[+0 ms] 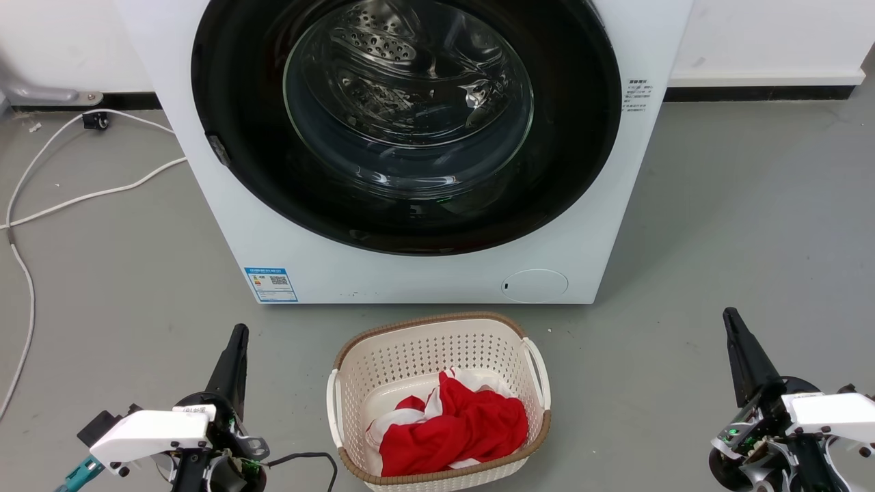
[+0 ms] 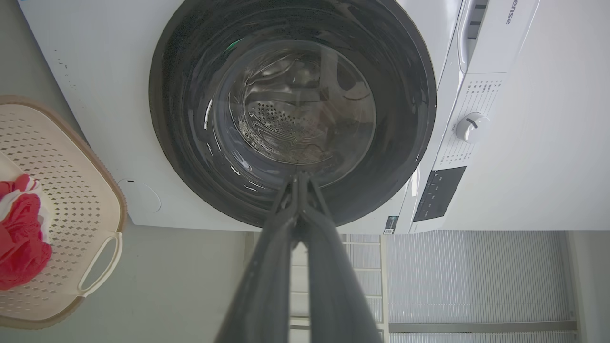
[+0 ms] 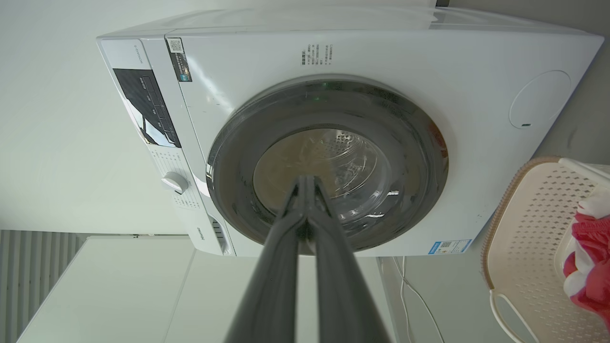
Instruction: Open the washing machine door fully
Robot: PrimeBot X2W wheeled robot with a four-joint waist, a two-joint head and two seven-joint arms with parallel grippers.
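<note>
Black door [image 1: 239, 137] — white machine [image 1: 424, 273]

The letters "sense" stand on the washing machine [image 2: 105, 109].

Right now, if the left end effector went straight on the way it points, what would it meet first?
Probably the washing machine door: the left end effector lines up with the edge of its glass bowl, nothing showing between, depth unclear.

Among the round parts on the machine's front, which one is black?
The washing machine door, large and glossy; the small hatch and the dial are white.
</note>
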